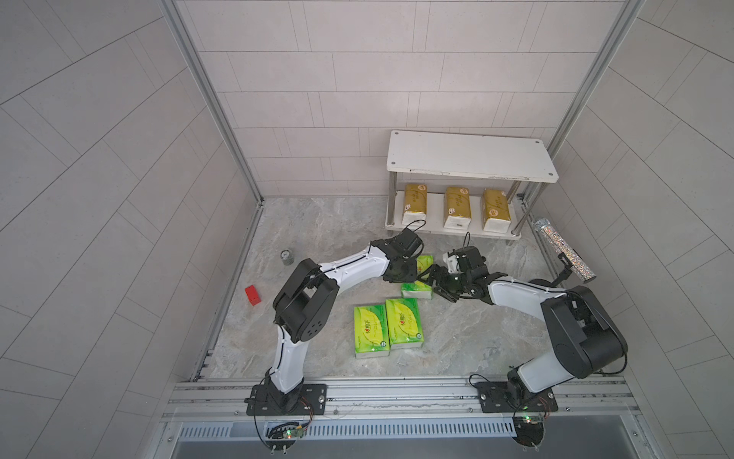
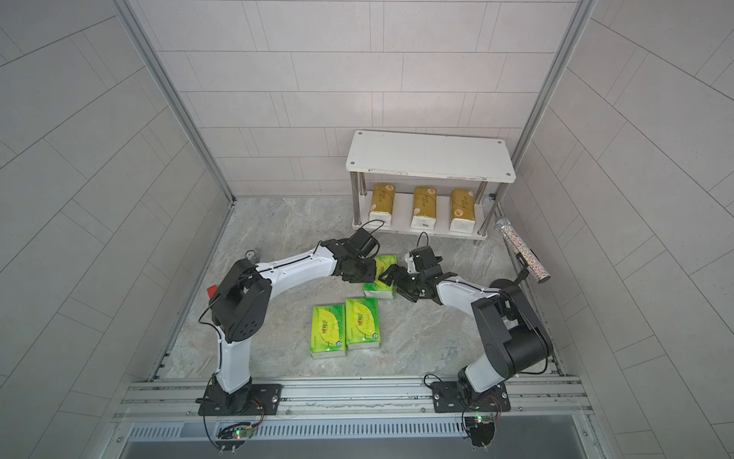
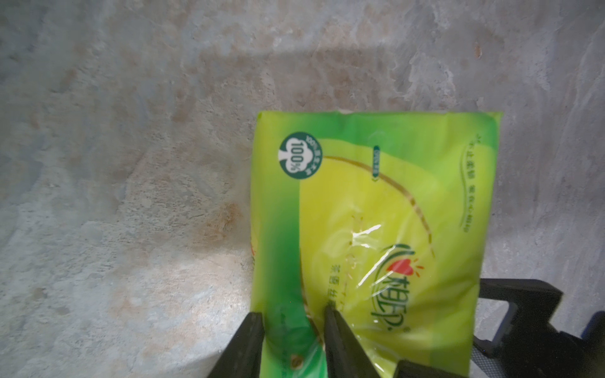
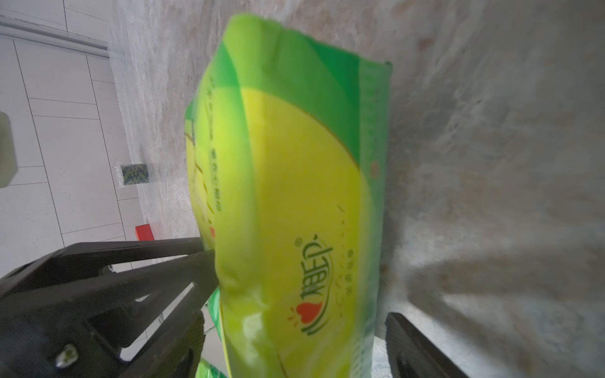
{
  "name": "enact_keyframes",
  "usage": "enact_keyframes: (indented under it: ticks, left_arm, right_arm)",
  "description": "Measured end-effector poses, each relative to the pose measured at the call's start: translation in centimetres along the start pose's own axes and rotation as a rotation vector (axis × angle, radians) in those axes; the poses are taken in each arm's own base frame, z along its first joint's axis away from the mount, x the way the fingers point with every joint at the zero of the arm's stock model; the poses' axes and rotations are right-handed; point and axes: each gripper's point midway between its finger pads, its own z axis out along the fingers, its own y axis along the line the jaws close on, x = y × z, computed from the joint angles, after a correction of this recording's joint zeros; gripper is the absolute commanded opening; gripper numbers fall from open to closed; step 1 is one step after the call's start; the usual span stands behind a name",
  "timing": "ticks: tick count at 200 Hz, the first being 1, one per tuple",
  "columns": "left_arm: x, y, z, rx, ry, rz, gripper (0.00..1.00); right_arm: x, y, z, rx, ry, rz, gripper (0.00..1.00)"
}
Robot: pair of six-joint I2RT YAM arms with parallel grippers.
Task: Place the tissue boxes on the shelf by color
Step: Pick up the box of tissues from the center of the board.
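Currently it looks like a handover on one green pack (image 1: 415, 288), tilted on edge between the arms, near the front of the shelf (image 1: 468, 157). We can't tell if it's clear of the table (image 1: 317, 238). Gold packs (image 1: 456, 206) fill the lower tier, and two other green packs (image 1: 387, 328) lie flat nearer the bases. Left gripper (image 3: 292, 313) pinches a fold of wrapper at the pack's edge. Right gripper (image 1: 436, 284) has its fingers spread either side, unclamped. Next, we reckon: right closes across the body, left releases, and the pack goes to the top board.
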Motion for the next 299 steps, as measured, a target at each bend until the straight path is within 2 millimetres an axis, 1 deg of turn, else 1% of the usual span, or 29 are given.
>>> enact_keyframes:
  ticks: [41,73,99,145,219,247,269,282,299]
  left_arm:
    - [-0.5,0.7,0.1,-0.001,-0.009,-0.006,0.38]
    - [-0.9,1.1,0.1,-0.003,-0.015,-0.01,0.38]
    - [-0.9,1.1,0.1,-0.002,-0.015,-0.01,0.38]
    - [-0.9,1.3,0.3,0.008,-0.013,-0.009,0.38]
    - [-1.1,1.6,0.3,0.018,-0.009,-0.006,0.38]
    - [-1.2,1.7,0.3,0.017,-0.009,-0.005,0.38]
    - [-1.2,1.7,0.3,0.015,-0.009,-0.001,0.44]
    - [-1.3,1.9,0.2,0.008,-0.008,0.005,0.53]
    - [-1.4,2.2,-0.1,-0.01,-0.004,0.007,0.61]
  right_arm:
    - [-0.2,0.6,0.7,-0.031,-0.014,0.005,0.9]
    - [-0.3,0.4,1.5,-0.046,-0.019,0.028,0.88]
    - [-0.2,0.4,2.1,-0.055,-0.017,0.042,0.89]
    - [-0.4,0.6,2.2,-0.071,-0.033,0.033,0.91]
    - [-1.4,1.2,3.2,-0.166,-0.118,0.04,0.83]
    - [-1.5,1.1,3.2,-0.169,-0.142,0.051,0.78]
    - [-1.6,0.8,3.2,-0.162,-0.156,0.065,0.74]
    - [-1.7,0.8,3.2,-0.16,-0.162,0.067,0.72]
    - [-1.7,1.0,3.1,-0.16,-0.166,0.064,0.71]
